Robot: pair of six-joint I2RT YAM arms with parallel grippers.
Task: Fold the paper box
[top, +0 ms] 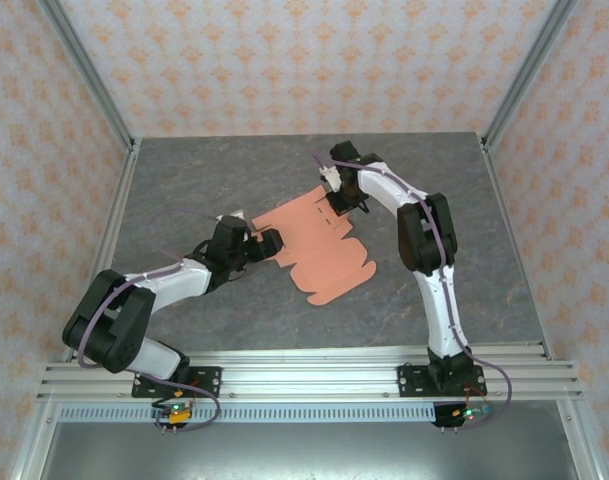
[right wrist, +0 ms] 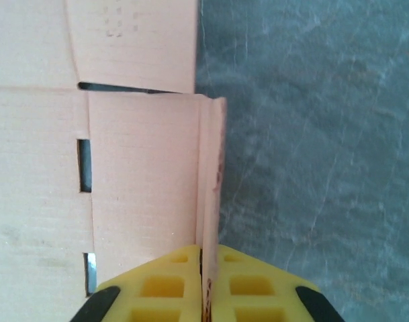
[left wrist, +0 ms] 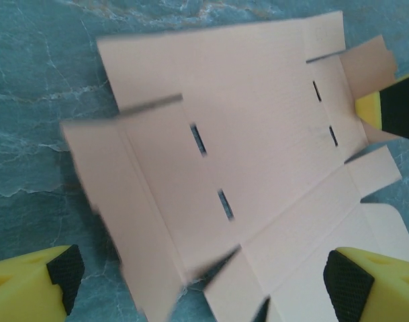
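The paper box (top: 319, 248) lies as a flat salmon-orange die-cut sheet on the grey table, between the two arms. My right gripper (top: 335, 192) is at the sheet's far edge. In the right wrist view the right gripper (right wrist: 204, 272) is shut on a narrow edge flap (right wrist: 211, 174), which stands upright off the paper box (right wrist: 137, 168). My left gripper (top: 272, 244) is at the sheet's left edge. In the left wrist view the left gripper (left wrist: 197, 288) is open, its yellow fingers (left wrist: 29, 285) either side of the paper box (left wrist: 244, 127), not touching it.
Aluminium frame rails (top: 104, 240) run along the table's left and right sides and across the near edge (top: 304, 375). Patterned walls stand behind them. Bare grey table (top: 464, 270) lies to the right of the sheet and at the back.
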